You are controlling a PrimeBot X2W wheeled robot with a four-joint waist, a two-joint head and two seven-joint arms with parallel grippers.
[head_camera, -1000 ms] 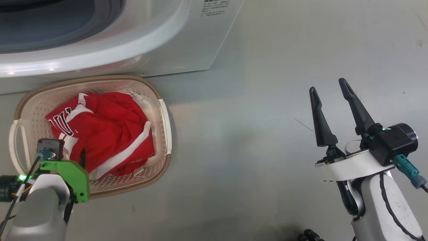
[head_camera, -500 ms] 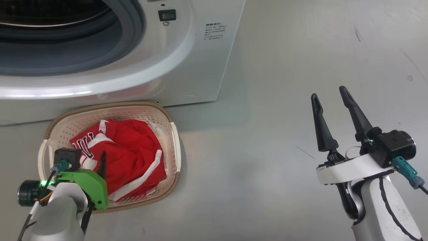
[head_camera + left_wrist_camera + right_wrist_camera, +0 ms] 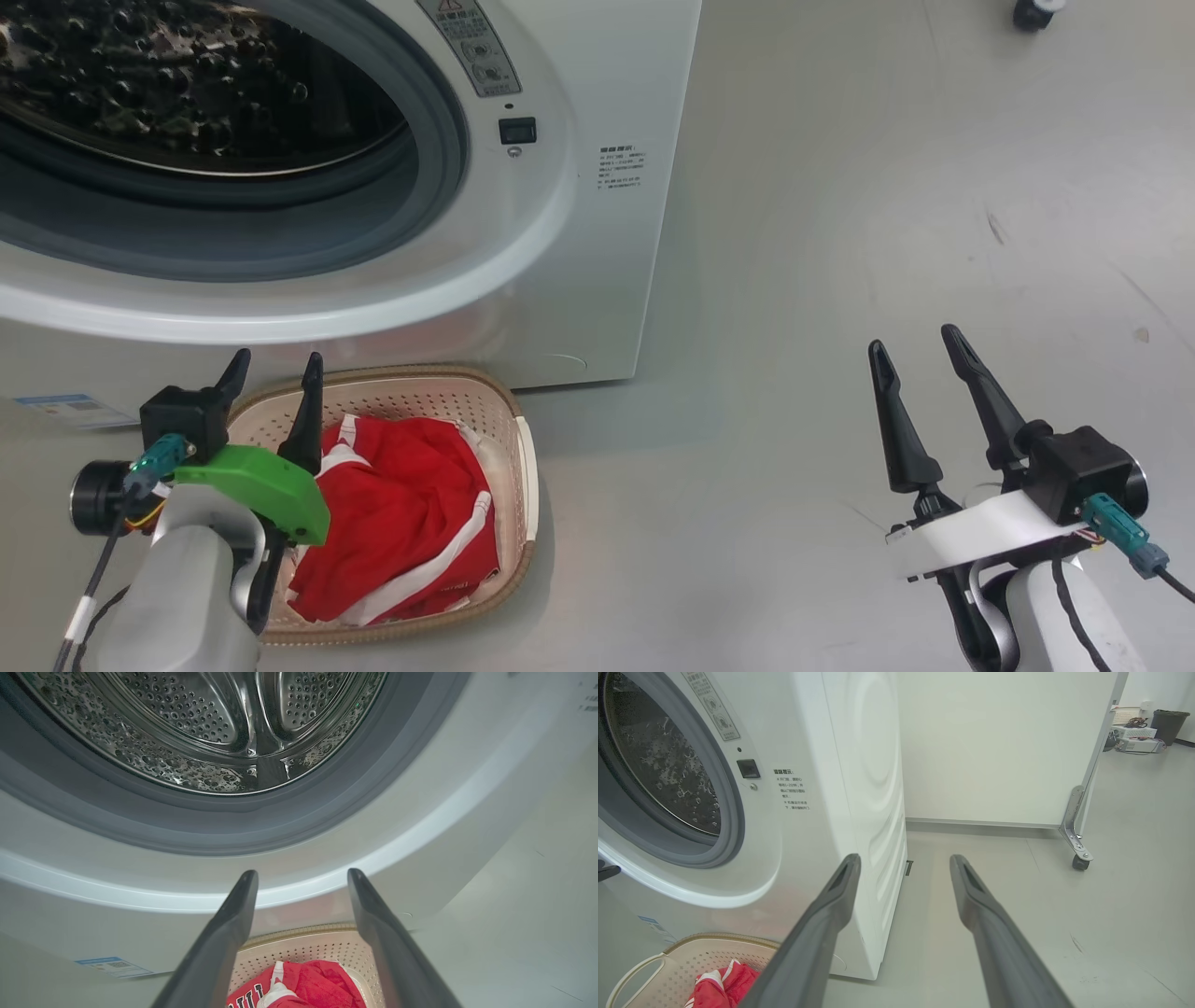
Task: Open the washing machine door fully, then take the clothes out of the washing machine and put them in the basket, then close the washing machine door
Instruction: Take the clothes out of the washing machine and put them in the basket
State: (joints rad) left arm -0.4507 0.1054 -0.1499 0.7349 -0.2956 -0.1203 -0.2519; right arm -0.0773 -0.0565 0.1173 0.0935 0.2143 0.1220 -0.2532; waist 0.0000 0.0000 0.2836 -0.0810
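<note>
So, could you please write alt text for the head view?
Red clothes lie in a basket on the floor before the washing machine, whose doorway stands open. The left gripper hangs open at the basket's left end; the right gripper is open over the floor at the right.

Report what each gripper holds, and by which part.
Nothing: the left gripper and right gripper both stand open and empty; the clothes lie in the basket.

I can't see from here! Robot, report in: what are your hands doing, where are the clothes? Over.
Left gripper open, empty, by basket. Right gripper open, empty, over floor. Clothes in basket; washing machine drum looks empty. Over.
</note>
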